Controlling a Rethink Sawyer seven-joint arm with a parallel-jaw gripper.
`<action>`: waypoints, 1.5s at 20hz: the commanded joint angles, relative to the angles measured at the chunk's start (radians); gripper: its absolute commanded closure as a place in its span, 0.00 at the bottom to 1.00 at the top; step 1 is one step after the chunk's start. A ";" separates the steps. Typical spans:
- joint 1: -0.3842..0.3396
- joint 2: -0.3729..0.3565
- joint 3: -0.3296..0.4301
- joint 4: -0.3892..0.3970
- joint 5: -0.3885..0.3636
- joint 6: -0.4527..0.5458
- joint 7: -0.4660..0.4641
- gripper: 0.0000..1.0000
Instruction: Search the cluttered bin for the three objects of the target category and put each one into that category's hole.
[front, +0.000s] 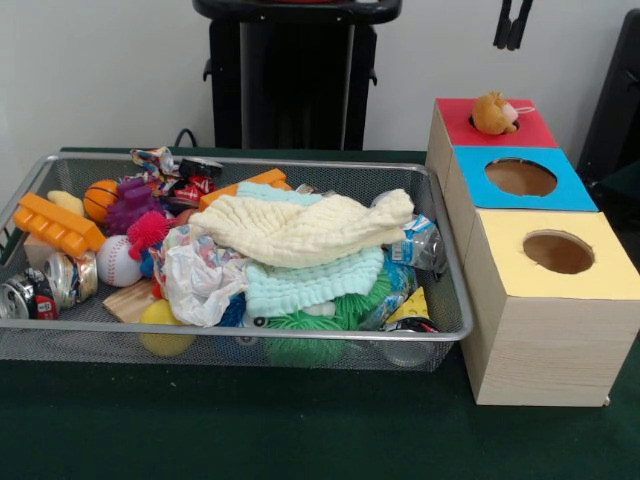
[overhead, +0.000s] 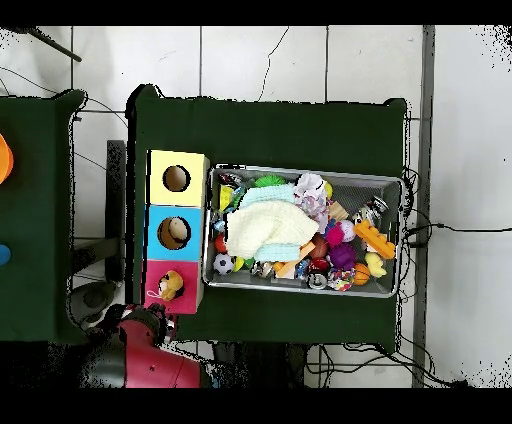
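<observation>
The claw (front: 512, 25) is hanging at the frame's upper right, closed, just above the plush toy (front: 493, 113) sitting on the red hole, wire bin (front: 440, 300) lower left.

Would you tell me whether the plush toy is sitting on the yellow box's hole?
No, the plush toy sits on the hole of the red box, while the hole of the yellow box is uncovered.
</observation>
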 joint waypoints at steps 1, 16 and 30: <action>-0.026 0.023 0.024 -0.053 0.016 0.024 0.288 1.00; -0.027 0.021 0.029 -0.040 0.019 0.010 0.286 1.00; 0.003 -0.006 0.001 -0.037 0.008 0.049 0.306 1.00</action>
